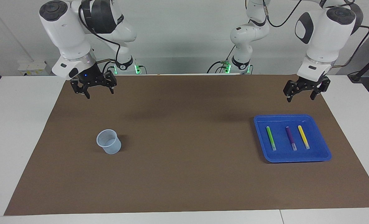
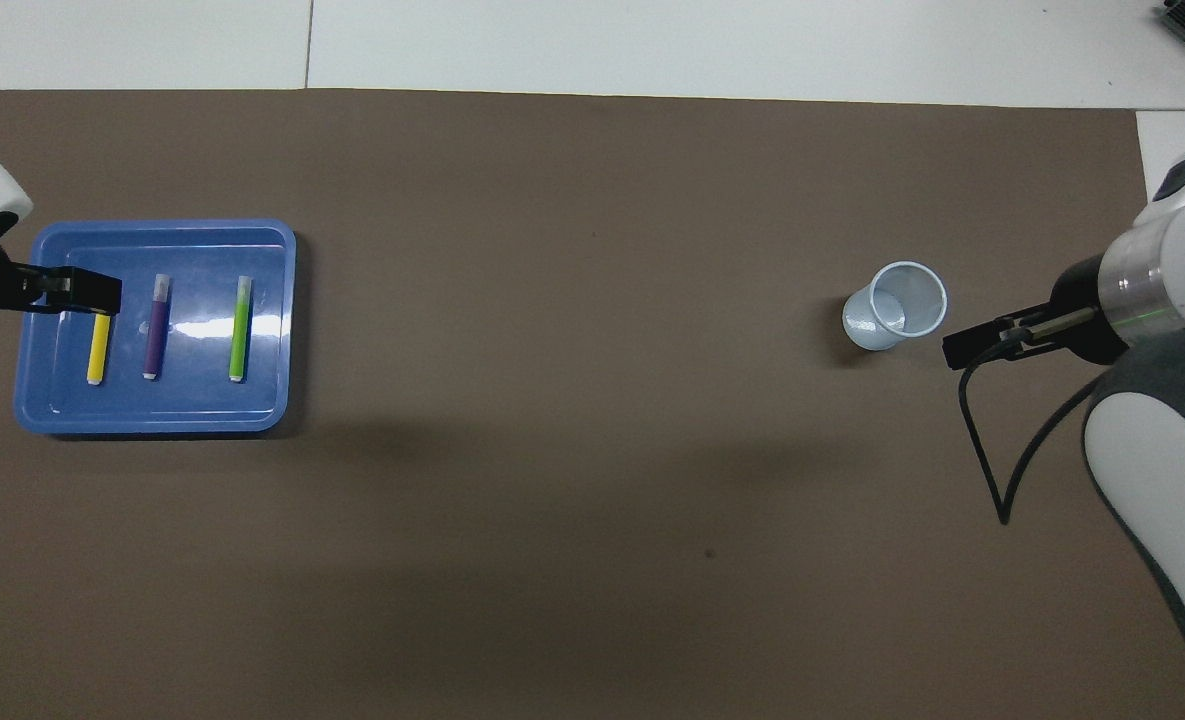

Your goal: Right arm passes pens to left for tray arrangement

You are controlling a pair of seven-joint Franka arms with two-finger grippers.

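The blue tray (image 1: pixel 291 158) lies on the brown mat at the left arm's end of the table. Three pens lie in it side by side, apart from each other: green (image 1: pixel 271 137), purple (image 1: pixel 290 138) and yellow (image 1: pixel 303 137). My left gripper (image 1: pixel 300 99) hangs open and empty, high over the tray's rim on the robots' side. In the overhead view the left gripper (image 2: pixel 102 290) covers one end of the yellow pen (image 2: pixel 98 350), beside the purple pen (image 2: pixel 157 326) and the green pen (image 2: pixel 240 328). My right gripper (image 1: pixel 100 94) waits open and empty over the mat at the right arm's end.
A small translucent pale-blue cup (image 1: pixel 109 141) stands upright on the mat toward the right arm's end, with nothing seen in it. In the overhead view the cup (image 2: pixel 897 305) lies just past the right gripper (image 2: pixel 957 348). White table surrounds the mat.
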